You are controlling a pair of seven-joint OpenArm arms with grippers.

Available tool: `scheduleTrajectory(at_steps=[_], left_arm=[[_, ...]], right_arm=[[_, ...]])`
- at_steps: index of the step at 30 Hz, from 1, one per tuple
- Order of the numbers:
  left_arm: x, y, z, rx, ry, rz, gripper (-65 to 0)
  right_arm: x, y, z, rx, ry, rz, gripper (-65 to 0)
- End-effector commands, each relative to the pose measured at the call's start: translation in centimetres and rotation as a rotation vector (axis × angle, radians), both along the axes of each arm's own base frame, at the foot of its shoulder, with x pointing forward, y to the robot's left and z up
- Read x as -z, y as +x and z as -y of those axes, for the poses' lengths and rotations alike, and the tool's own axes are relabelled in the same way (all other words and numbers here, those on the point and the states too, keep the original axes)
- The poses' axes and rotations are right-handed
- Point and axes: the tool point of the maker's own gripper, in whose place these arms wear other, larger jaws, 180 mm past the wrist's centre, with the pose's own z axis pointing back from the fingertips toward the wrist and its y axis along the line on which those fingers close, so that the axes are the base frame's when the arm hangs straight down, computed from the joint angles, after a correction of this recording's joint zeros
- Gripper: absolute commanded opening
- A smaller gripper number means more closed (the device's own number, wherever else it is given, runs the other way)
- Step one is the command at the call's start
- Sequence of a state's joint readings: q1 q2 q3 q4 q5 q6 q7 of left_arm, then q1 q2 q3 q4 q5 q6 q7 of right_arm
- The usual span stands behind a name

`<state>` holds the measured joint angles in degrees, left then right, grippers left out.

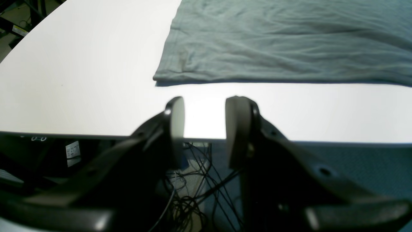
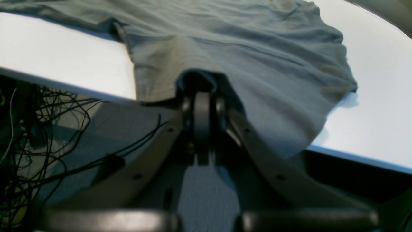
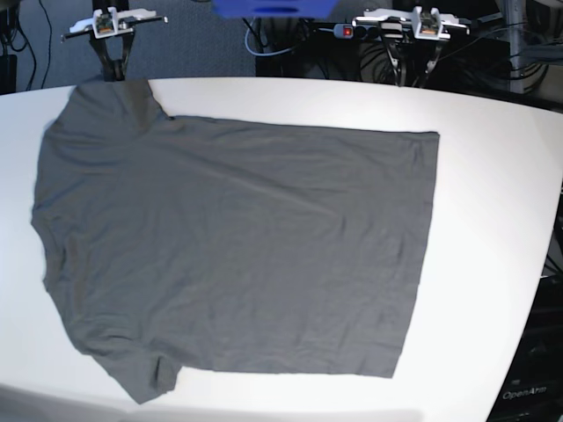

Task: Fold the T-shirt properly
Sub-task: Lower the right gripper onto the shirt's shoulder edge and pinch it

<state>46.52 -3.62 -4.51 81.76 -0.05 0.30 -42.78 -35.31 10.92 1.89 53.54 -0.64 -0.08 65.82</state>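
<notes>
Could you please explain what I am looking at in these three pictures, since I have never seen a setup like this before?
This is a robot with two arms, set to fold a T-shirt. One camera looks down from above on a white table, where the dark grey shirt lies spread flat. The other two cameras sit on the arms' wrists and look out past the fingers. In the right wrist view, the right gripper is shut on a sleeve edge of the shirt at the table's rim. In the left wrist view, the left gripper is open and holds nothing, waiting over the table edge, short of the shirt's hem.
</notes>
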Motion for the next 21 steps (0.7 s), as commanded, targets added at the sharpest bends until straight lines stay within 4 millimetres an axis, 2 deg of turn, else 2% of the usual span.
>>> scheduleTrajectory(at_steps=[1, 21], left_arm=[[-0.61, -0.23, -0.1, -0.005, 0.006, 0.023, -43.8], [-0.48, -0.33, -0.11, -0.005, 0.007, 0.018, -43.8]], right_arm=[[-0.8, -0.2, 0.22, -0.008, -0.006, 0.029, -63.5], [-0.83, 0.0, 0.07, -0.003, -0.002, 0.037, -64.4]])
